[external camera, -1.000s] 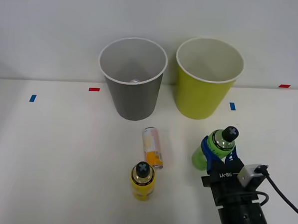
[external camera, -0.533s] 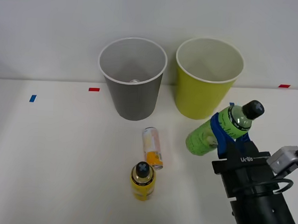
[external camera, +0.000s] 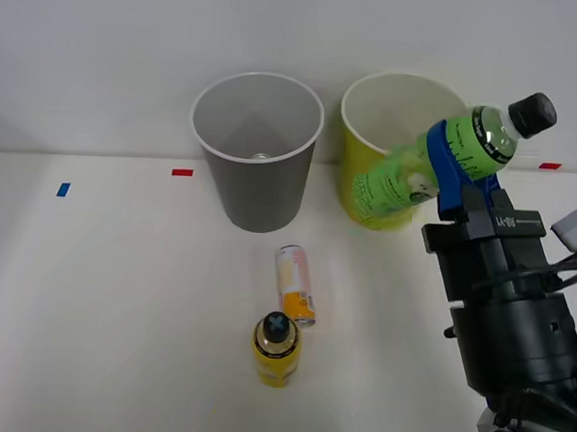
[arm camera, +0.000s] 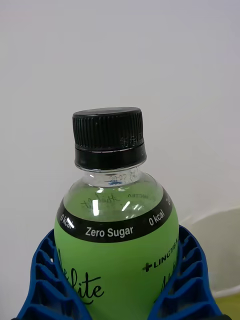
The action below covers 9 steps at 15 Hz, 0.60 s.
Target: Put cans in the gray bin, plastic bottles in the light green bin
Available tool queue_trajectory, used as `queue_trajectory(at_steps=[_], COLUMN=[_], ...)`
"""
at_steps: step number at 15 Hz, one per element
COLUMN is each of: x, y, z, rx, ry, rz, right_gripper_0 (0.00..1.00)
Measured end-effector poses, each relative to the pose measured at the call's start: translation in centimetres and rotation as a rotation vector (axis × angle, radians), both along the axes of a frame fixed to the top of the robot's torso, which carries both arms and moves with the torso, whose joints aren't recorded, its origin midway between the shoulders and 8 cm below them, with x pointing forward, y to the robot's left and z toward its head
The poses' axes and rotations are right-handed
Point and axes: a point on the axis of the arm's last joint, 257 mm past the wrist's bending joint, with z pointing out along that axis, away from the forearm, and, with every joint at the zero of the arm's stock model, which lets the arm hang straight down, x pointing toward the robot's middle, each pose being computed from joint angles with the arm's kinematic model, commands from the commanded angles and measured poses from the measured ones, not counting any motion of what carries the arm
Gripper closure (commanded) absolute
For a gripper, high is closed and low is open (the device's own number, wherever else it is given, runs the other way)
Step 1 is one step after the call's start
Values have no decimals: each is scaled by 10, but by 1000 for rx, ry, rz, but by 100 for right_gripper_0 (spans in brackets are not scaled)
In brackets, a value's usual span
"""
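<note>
A: What is sitting where, starting with the big things?

B: The worktop [external camera: 91,293] is carrying two bins at its far side: the gray bin [external camera: 256,176] on the left, and the light green bin [external camera: 367,186] just beside it on the right. The can [external camera: 296,284] is lying on its side nearer the robot, and the yellow bottle [external camera: 276,349] is standing upright just in front of it.

A: And the arm?

B: The right pincer [external camera: 455,172] is gripping the green bottle [external camera: 436,166] around its middle, holding it tilted in the air, cap [external camera: 533,111] pointing up and to the right, with its base overlapping the light green bin's front in this view. In the wrist view the blue ribbed fingers [arm camera: 42,280] are hugging both sides of the label [arm camera: 115,270].

A: How is that bottle handling?

B: It is looking empty, so I am judging it light for its size. The plastic wall is probably giving a little, and the film label may be slick. Gripping the broad body is seeming the safest place; the neck is narrower and would likely let it swing.
</note>
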Motion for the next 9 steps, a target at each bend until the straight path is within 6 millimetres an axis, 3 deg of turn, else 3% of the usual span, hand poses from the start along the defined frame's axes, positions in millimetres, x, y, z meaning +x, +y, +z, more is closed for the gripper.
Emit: queue_trajectory(at_steps=[6, 9], x=[48, 73], y=[-9, -13], z=[39, 33], rx=[-40, -9], ry=[45, 62], rz=[19, 9], right_gripper_0=[100, 100])
